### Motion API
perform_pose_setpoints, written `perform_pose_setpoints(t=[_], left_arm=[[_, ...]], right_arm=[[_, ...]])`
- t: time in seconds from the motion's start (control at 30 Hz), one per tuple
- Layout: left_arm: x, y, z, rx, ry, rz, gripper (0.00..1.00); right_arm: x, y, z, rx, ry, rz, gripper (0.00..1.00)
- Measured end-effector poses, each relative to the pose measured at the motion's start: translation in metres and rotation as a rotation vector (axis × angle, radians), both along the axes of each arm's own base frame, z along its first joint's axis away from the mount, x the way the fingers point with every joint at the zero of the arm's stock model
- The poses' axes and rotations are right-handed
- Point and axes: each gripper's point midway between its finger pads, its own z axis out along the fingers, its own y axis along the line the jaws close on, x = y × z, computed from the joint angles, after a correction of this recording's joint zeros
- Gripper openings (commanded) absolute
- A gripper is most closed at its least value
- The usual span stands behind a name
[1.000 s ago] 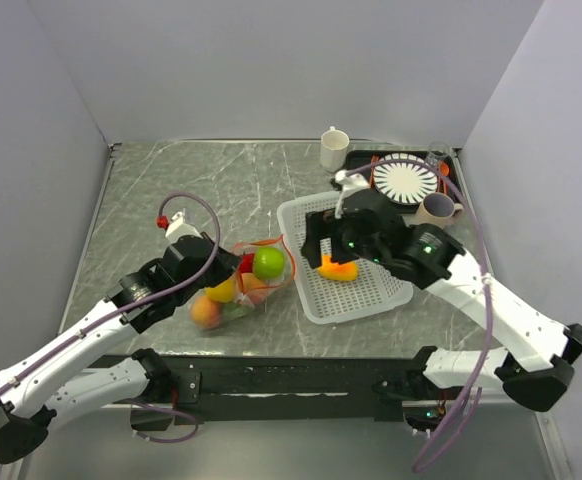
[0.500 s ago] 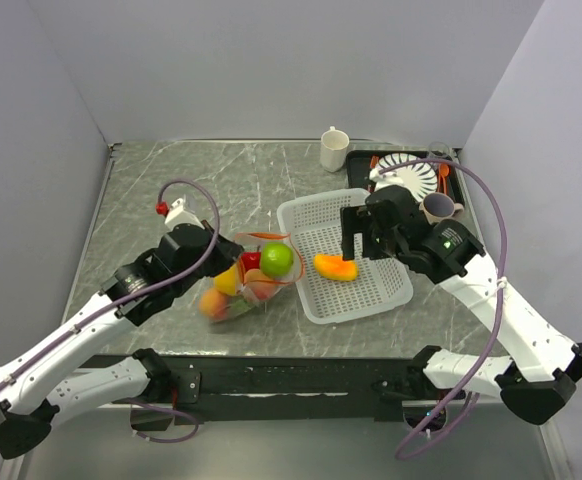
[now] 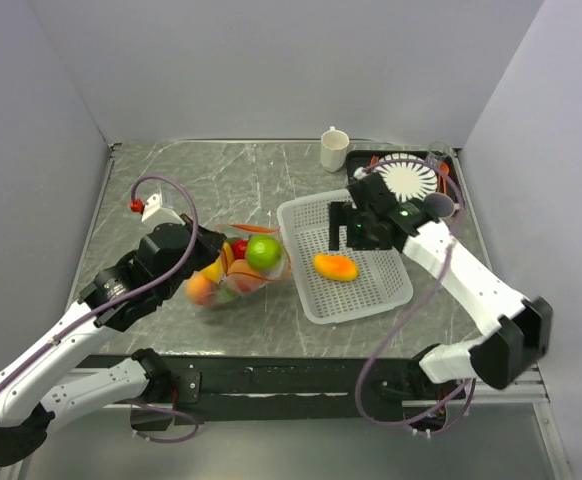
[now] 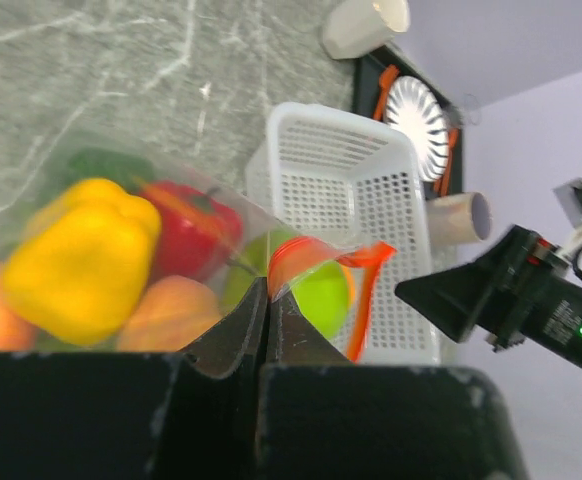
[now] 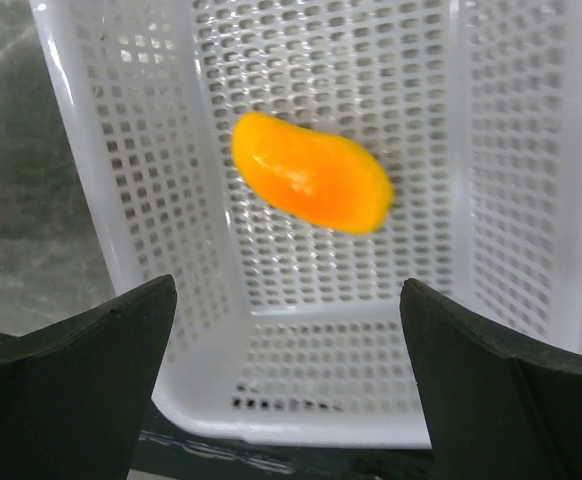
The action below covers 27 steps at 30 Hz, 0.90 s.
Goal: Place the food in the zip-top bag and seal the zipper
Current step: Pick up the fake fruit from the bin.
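here the left gripper (image 4: pixel 268 293) is pinched fully closed on the clear edge of the zip-top bag (image 3: pixel 233 282), just beside the orange-red zipper (image 4: pixel 363 285); the bag is just left of the white basket (image 3: pixel 311 303) and holds the yellow pepper (image 4: pixel 81 258), a red piece (image 4: pixel 186 230) and the green apple (image 3: pixel 264 252); the right gripper (image 5: pixel 286 295) hangs wide open and empty over the basket, above the orange piece (image 5: pixel 311 185) lying inside it

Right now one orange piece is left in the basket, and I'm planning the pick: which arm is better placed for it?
Right. The right gripper hangs open over the basket, facing the orange piece. The left gripper is shut on the mouth of the zip-top bag, so it is occupied.
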Motion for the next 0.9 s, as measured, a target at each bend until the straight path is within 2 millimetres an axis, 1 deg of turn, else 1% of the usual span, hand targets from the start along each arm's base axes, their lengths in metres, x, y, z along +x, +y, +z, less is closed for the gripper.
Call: perform_pose_setpoints(t=[0.07, 0.2, 0.33, 0.4, 0.47, 0.53, 0.7, 0.8, 0.9], left_arm=[[0.002, 0.004, -0.004, 0.027, 0.009, 0.017, 0.01], [0.003, 0.010, -0.010, 0.075, 0.018, 0.035, 0.01], [0.004, 0.013, -0.009, 0.092, 0.007, 0.038, 0.01], [0.004, 0.013, -0.010, 0.096, 0.007, 0.036, 0.01], [0.005, 0.012, -0.009, 0.090, 0.003, 0.035, 0.01], [0.004, 0.011, -0.011, 0.086, 0.004, 0.028, 0.01], [0.003, 0.010, -0.014, 0.093, 0.010, 0.013, 0.01], [0.002, 0.011, -0.014, 0.099, 0.004, 0.009, 0.01], [0.000, 0.013, -0.016, 0.107, 0.005, 0.007, 0.01]], right_arm=[[0.010, 0.012, -0.021, -0.001, 0.047, 0.001, 1.00], [0.025, 0.023, -0.062, -0.041, 0.122, 0.018, 1.00], [0.037, 0.026, -0.098, -0.101, 0.164, 0.048, 1.00], [0.043, 0.026, -0.111, -0.128, 0.168, 0.061, 1.00], [0.047, 0.026, -0.121, -0.147, 0.166, 0.077, 1.00], [0.046, 0.024, -0.131, -0.157, 0.167, 0.094, 1.00], [0.030, 0.013, -0.153, -0.196, 0.209, 0.125, 1.00], [0.021, 0.013, -0.160, -0.184, 0.236, 0.136, 1.00], [0.017, 0.016, -0.162, -0.162, 0.247, 0.144, 1.00]])
